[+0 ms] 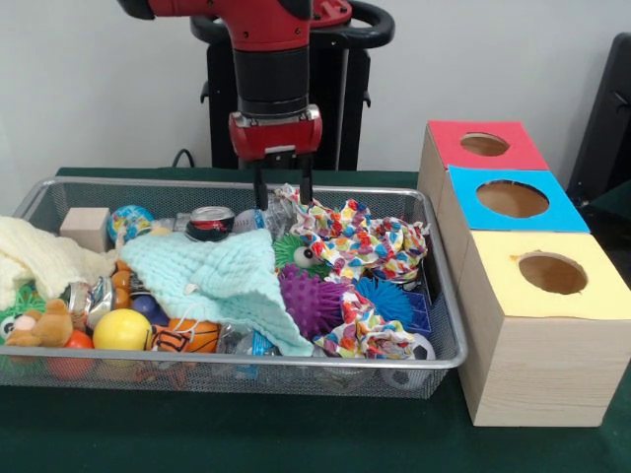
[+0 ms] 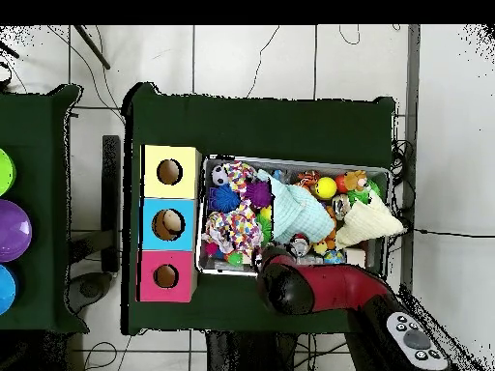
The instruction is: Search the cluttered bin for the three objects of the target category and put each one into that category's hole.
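My gripper (image 1: 282,195) hangs open at the far side of the wire bin (image 1: 449,325), its fingertips (image 1: 258,200) just above the clutter. Nothing is held between them. Below it lie a crushed can (image 1: 210,224), clear crumpled plastic (image 1: 264,219) and a multicoloured patterned cloth (image 1: 360,241). A mint cloth (image 1: 212,271) covers the bin's middle, and a cream cloth (image 1: 39,256) lies at the left end. Purple (image 1: 311,301), blue (image 1: 385,296) and green (image 1: 294,254) spiky balls sit right of centre. In the overhead view the arm (image 2: 319,290) hides the gripper.
Three wooden boxes with round holes stand right of the bin: red-topped (image 1: 485,145), blue-topped (image 1: 513,199) and yellow-topped (image 1: 552,274). The bin also holds a yellow ball (image 1: 121,330), a small basketball (image 1: 187,337), a wooden block (image 1: 86,227) and a soft bear (image 1: 44,325).
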